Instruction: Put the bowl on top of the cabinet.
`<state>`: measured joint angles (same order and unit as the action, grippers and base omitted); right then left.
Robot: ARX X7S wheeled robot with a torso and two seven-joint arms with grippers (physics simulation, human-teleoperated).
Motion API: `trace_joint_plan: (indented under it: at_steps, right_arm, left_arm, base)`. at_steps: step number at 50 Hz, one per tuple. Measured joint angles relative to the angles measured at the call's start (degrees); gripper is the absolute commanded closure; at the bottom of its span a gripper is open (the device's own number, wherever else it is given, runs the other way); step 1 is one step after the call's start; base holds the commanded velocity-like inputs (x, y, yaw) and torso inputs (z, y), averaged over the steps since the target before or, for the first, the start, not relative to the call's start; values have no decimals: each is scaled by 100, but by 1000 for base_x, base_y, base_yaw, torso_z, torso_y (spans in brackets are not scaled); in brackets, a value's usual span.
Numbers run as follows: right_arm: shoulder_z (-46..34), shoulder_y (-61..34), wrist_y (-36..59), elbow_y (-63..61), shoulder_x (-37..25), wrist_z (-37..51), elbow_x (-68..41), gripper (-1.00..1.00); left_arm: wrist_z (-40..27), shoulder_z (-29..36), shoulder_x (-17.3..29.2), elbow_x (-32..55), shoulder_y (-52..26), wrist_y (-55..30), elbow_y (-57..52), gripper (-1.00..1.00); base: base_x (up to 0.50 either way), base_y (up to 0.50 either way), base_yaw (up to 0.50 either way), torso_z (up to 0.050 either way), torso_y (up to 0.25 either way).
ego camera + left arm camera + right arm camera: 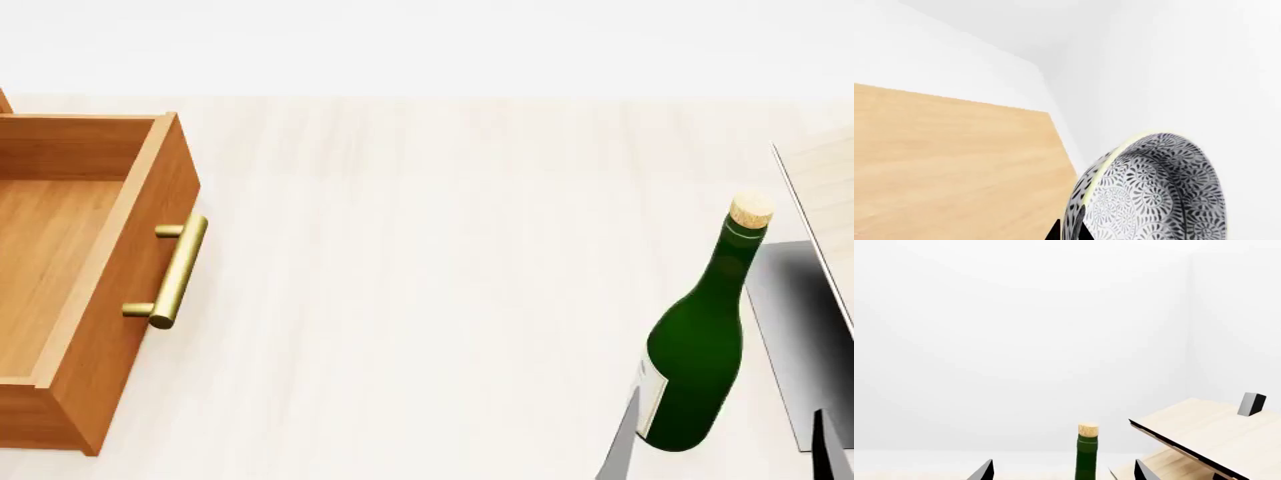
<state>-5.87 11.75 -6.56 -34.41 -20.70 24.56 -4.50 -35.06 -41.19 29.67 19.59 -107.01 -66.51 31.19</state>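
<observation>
Close to the left wrist camera, the bowl [1154,192] hangs tilted on its side, its patterned inside facing the lens and its pale rim uppermost. Only a dark tip of the left gripper [1066,231] shows at the bowl's edge, so whether it clamps the bowl cannot be told. Beside the bowl lies a flat wooden surface [947,165], with white walls behind.

From the head camera, the cabinet [80,290] shows at the table's left edge as an open drawer with a brass bar handle [174,272]. A green bottle [701,345] with a cork stands upright near the right edge of the pale table [427,250], just beside the slanted rack [814,230].

At the right wrist, the right gripper [1062,473] stands spread, its two dark fingertips either side of the bottle's neck and apart from it, the rack close by.
</observation>
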Motion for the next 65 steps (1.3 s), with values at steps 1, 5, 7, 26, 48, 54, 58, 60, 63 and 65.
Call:
trace_joint_plan:
  at_steps: [1, 5, 7, 26, 48, 54, 58, 60, 63, 65]
  right_arm:
    - [-3, -1, 0, 2, -1, 2, 2, -100]
    - [-13, -2, 0, 6, -5, 8, 10, -100]
    - [-17, -1, 0, 5, -8, 12, 12, -100]
    - [-48, 7, -10, 3, -38, 39, 22, -100]
    - [-81, -6, -16, 19, -71, 65, 18, -100]
    - [-86, -12, -14, 21, -79, 74, 12, -100]
    - [-88, -13, -12, 18, -86, 80, 7, -100]
    - [-89, -13, -11, 16, -89, 84, 4, -100]
    - [-88, -12, -8, 11, -94, 89, -1, -100]
    - [-89, -11, -7, 8, -97, 93, -4, -100]
  left_arm:
    - [-28, -59, 7, 4, 7, -9, 17, 100]
    - [-129, -259, 19, 15, 35, -20, 89, 100]
    - [-208, -355, 15, 8, 48, -8, 124, 100]
    - [-856, -848, 28, -221, 218, 167, 383, 100]
    - [-1253, -954, 49, -498, 501, 453, 469, -100]
    - [-1184, -834, 30, -476, 504, 480, 486, -100]
    - [-1134, -735, 10, -467, 491, 476, 480, -100]
    - [-1114, -694, 0, -464, 487, 476, 477, -100]
    - [-1087, -635, -16, -465, 482, 487, 483, -100]
    - [-1071, -597, -25, -467, 477, 496, 492, -100]
  base:
    - [0, 0, 0, 0, 0]
    - [0, 0, 0, 0, 0]
    - [0, 0, 0, 0, 0]
    - [0, 0, 0, 0, 0]
    - [0, 0, 0, 0, 0]
    - [0, 0, 0, 0, 0]
    - [0, 0, 0, 0, 0]
    - [0, 0, 0, 0, 0]
    - [0, 0, 0, 0, 0]
    - [0, 0, 0, 0, 0]
